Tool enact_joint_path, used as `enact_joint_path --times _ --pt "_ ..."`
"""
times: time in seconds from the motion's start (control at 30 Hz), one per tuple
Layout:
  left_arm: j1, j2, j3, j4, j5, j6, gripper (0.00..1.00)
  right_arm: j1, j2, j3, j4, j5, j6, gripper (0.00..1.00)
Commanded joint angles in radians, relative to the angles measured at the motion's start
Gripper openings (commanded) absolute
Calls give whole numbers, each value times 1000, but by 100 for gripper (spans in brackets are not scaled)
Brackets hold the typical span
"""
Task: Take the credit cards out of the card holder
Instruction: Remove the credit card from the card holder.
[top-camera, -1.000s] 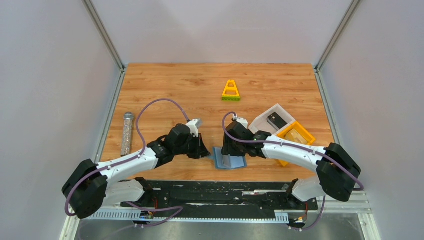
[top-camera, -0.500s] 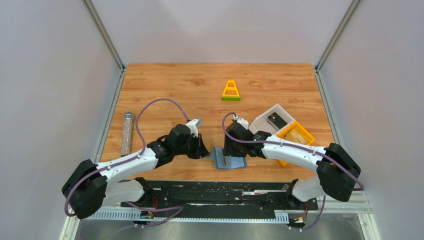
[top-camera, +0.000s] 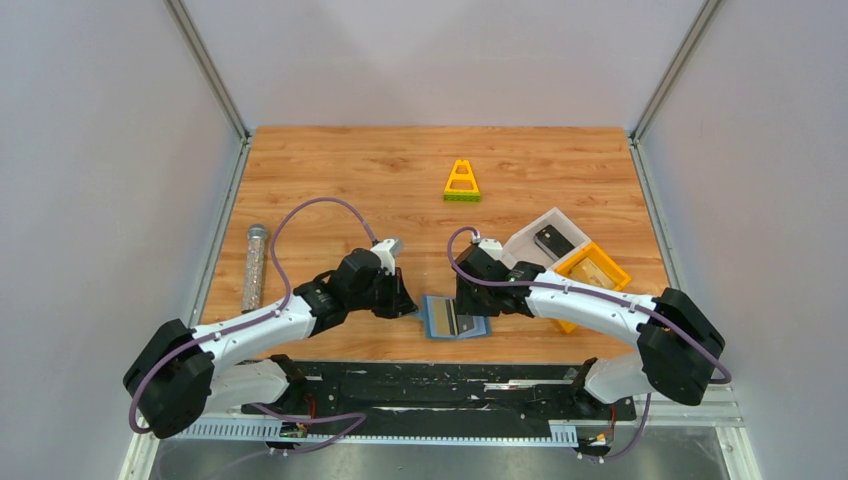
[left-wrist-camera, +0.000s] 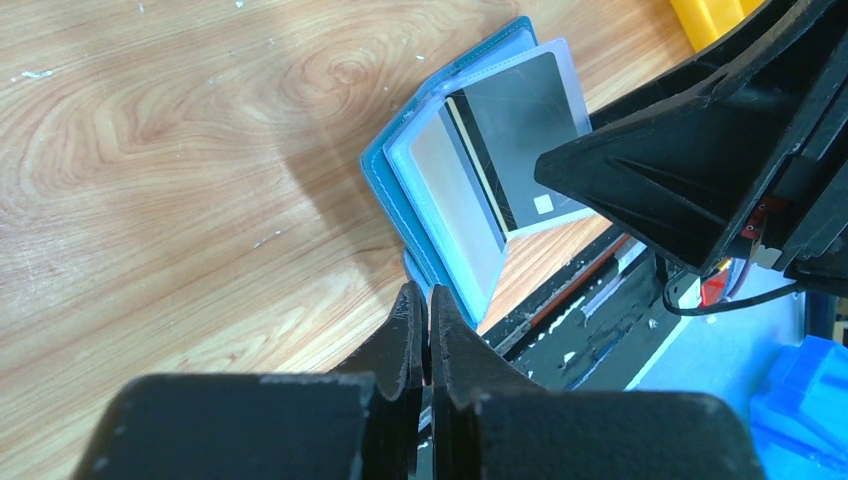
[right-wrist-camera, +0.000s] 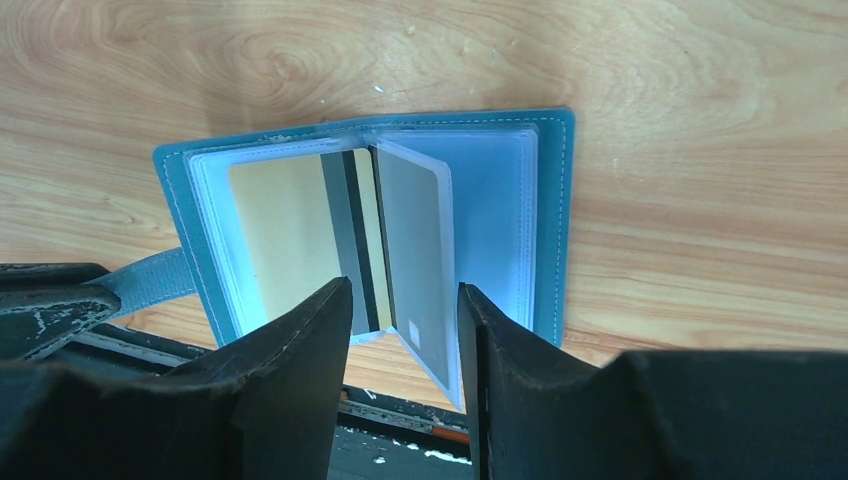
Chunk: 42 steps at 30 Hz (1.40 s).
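Note:
The slate-blue card holder (top-camera: 452, 319) lies open near the table's front edge, its clear sleeves fanned out. One sleeve shows a gold card with a black stripe (right-wrist-camera: 300, 225). A second sleeve stands up with a grey card (right-wrist-camera: 415, 235) in it. My left gripper (left-wrist-camera: 428, 298) is shut on the holder's tab (right-wrist-camera: 150, 280) at its left edge. My right gripper (right-wrist-camera: 402, 300) is open just above the holder, and the upright sleeve rises between its fingers without being pinched. From above, the left gripper (top-camera: 413, 307) and the right gripper (top-camera: 468, 304) flank the holder.
A white bin (top-camera: 530, 235) holding a dark item and a yellow bin (top-camera: 610, 272) stand right of the holder. A yellow triangular toy (top-camera: 461, 182) sits farther back. A clear tube (top-camera: 254, 265) lies at the left edge. A black rail (top-camera: 450, 378) runs along the front.
The holder was already lying on the table and is now open wider with its sleeves showing. My right gripper shifted slightly right and narrowed a little. The left gripper kept its hold.

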Motion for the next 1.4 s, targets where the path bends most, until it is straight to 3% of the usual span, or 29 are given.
enact_joint_path --times 0.0,0.3,0.43,0.5,0.63,0.9,1.37 --pt "-4 -25 3 6 -21 20 0 4 -26 2 -10 31 -1 44" --pt "-4 -37 23 -51 -70 23 25 -1 -38 31 -95 80 19 45" --pt "-4 -51 54 -104 -88 36 47 -8 -72 48 -138 95 17 45" --pt "-4 -59 59 -107 -81 38 50 -9 -95 54 -139 92 9 46" --pt "-4 -47 46 -35 -40 27 49 -20 -116 51 -94 62 -28 45" --pt "-5 80 31 119 48 10 37 -60 -86 9 112 -139 -113 32" --pt "-4 253 9 235 85 8 20 -152 21 -99 358 -368 -122 31"
